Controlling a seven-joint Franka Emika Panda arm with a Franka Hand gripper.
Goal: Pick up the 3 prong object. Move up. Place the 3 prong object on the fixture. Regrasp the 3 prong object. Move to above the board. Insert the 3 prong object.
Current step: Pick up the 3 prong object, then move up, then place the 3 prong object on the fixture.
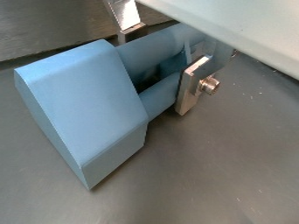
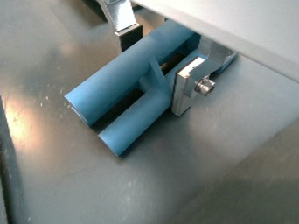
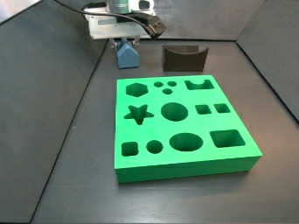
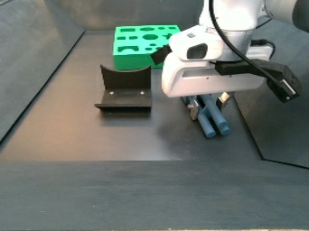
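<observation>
Down low over the dark floor, gripper (image 3: 121, 41) with its silver fingers (image 1: 194, 85) set on either side of the 3 prong object (image 1: 87, 109) — whether actually pinching it, cannot tell. Blue piece lying flat on the floor (prongs showing in a wrist view (image 2: 126, 103)), just beside the fixture (image 3: 184, 58). Well apart from both in a side view — the green board (image 3: 181, 127).

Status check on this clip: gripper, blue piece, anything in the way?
Gripper low at the floor, fingers straddling the 3 prong object. Piece lies on the floor beside the fixture. Grip closure unclear. Nothing in the way.
</observation>
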